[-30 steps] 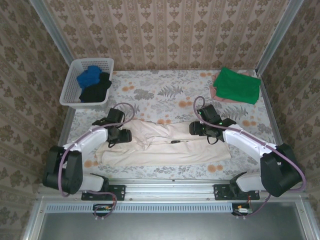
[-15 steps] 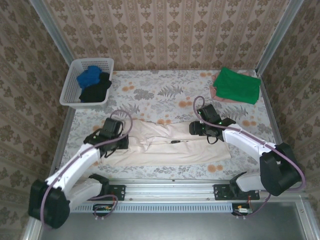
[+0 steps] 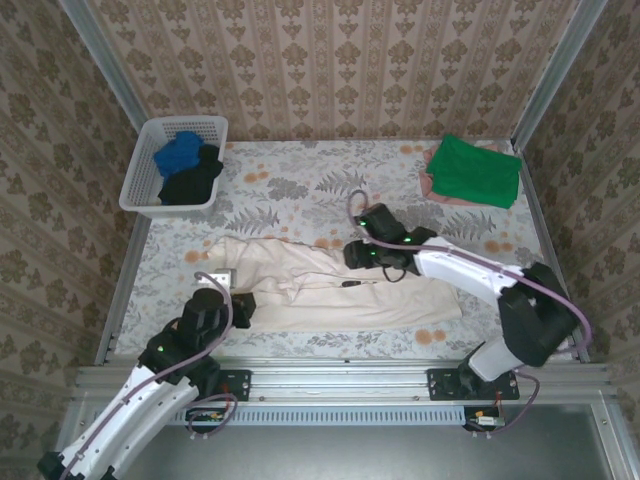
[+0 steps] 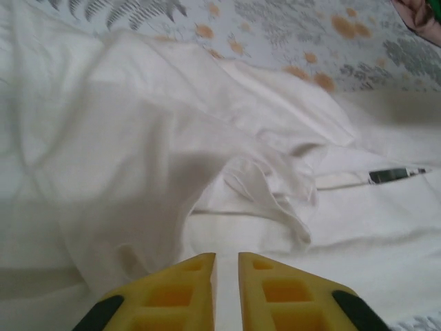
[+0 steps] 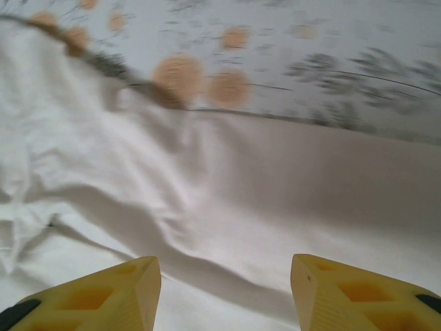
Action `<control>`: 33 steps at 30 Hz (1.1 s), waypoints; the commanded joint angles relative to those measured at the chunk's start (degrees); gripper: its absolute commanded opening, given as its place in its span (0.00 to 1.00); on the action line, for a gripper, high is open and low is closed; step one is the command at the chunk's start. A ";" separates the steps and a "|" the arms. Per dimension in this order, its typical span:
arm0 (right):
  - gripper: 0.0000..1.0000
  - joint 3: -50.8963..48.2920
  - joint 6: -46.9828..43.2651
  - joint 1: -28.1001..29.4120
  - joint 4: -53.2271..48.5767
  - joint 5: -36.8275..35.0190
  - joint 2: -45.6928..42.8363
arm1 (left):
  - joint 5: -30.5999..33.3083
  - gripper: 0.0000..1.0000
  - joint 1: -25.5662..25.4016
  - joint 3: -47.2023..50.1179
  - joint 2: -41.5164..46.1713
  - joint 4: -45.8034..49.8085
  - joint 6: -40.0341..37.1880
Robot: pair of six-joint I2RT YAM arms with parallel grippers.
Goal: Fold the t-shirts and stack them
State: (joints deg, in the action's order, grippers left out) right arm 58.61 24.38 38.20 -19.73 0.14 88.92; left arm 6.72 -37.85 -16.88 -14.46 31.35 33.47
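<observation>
A large cream t-shirt (image 3: 400,295) lies spread and rumpled across the near half of the table. My left gripper (image 3: 240,305) hovers at the shirt's near-left edge. In the left wrist view its yellow fingers (image 4: 186,276) stand almost together, with nothing between them. My right gripper (image 3: 358,255) hovers over the shirt's middle near its far edge. In the right wrist view the right gripper (image 5: 226,261) is half open above smooth cream cloth (image 5: 275,179), nothing between its fingers.
A folded green t-shirt (image 3: 473,170) rests on a pink one (image 3: 428,186) at the far right. The white lattice basket (image 3: 140,178) at the far left holds a blue t-shirt (image 3: 178,153) and a black one (image 3: 192,180). A dark neck label (image 3: 347,284) marks the shirt's collar.
My left arm has swung back toward the near edge, its gripper still over the shirt's left part. My right gripper has slid left toward the shirt's middle.
</observation>
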 commanded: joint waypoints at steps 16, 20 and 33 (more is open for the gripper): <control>0.47 15.13 3.70 23.90 6.36 -17.76 24.60 | -10.10 0.49 23.51 -11.80 -37.32 -11.53 -7.60; 0.50 6.90 0.61 26.35 16.76 -18.57 21.42 | -16.38 0.51 24.75 -14.42 -40.97 -13.47 -10.70; 0.64 -5.61 -3.02 19.15 25.62 -9.34 8.07 | -21.38 0.35 12.17 -5.82 -36.50 -11.25 -6.75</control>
State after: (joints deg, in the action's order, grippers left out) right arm 56.58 20.56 61.14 2.04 -14.04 103.57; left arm -13.91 -23.92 -25.98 -53.47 17.96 24.01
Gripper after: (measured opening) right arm 0.637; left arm 0.381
